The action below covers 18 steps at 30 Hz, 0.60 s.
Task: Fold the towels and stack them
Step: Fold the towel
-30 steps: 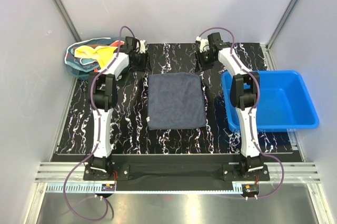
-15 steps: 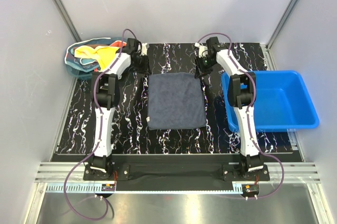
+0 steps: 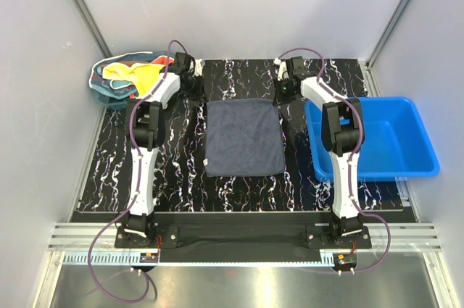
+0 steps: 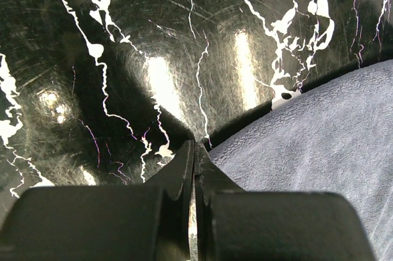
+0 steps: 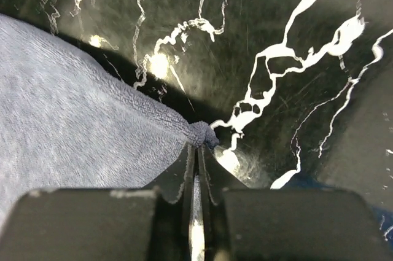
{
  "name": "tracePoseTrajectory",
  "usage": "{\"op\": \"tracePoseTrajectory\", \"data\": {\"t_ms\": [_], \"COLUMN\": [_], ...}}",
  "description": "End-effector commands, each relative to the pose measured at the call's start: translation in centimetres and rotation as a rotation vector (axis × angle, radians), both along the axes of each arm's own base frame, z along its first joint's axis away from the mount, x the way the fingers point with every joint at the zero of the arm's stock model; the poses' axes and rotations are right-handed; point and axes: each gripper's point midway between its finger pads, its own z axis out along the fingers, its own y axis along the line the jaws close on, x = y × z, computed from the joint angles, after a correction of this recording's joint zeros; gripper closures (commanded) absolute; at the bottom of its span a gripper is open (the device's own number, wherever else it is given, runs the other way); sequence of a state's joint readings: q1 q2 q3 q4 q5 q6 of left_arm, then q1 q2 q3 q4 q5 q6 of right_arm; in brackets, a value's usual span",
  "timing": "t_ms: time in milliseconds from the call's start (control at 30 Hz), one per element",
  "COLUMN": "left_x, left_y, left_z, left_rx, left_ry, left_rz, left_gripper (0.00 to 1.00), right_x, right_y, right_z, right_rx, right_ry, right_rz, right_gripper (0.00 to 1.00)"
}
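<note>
towel (image 3: 243, 138) flat, middle of worktop (image 3: 170, 167) | right gripper (image 5: 198, 145) clenched on its far-right corner | left gripper (image 4: 194, 145) closed at far-left corner

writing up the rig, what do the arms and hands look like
The left arm and right arm have white links, black joints and a purple cable looping alongside. The left hand and right hand are black with thin tapered fingers.

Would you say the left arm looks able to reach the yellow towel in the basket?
Probably yes: the yellow towel lies uncovered on top in the basket, beside the left tool with nothing between, though that tool is shut at a corner of the grey towel.
</note>
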State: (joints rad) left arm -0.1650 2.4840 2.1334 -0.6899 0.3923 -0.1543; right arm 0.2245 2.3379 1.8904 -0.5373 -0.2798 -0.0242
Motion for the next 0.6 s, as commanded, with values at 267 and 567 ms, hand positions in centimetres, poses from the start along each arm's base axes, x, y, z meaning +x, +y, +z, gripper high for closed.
{"op": "tracePoseTrajectory", "data": {"t_ms": [267,567], "left_x": [-0.3,-0.5], "left_y": [0.5,0.4], "left_z": [-0.3,-0.2], "left_rx": [0.018,0.010], "left_ry": [0.011,0.013], "left_rz": [0.026,0.022], "left_gripper": [1.00,1.00], "right_x": [0.7,-1.2], "right_y": [6.2,8.5], "right_z": [5.1,5.8], "right_rx": [0.016,0.053], "right_ry": [-0.272,-0.257], "right_rz": [0.113,0.157], "right_gripper": [0.64,0.58]}}
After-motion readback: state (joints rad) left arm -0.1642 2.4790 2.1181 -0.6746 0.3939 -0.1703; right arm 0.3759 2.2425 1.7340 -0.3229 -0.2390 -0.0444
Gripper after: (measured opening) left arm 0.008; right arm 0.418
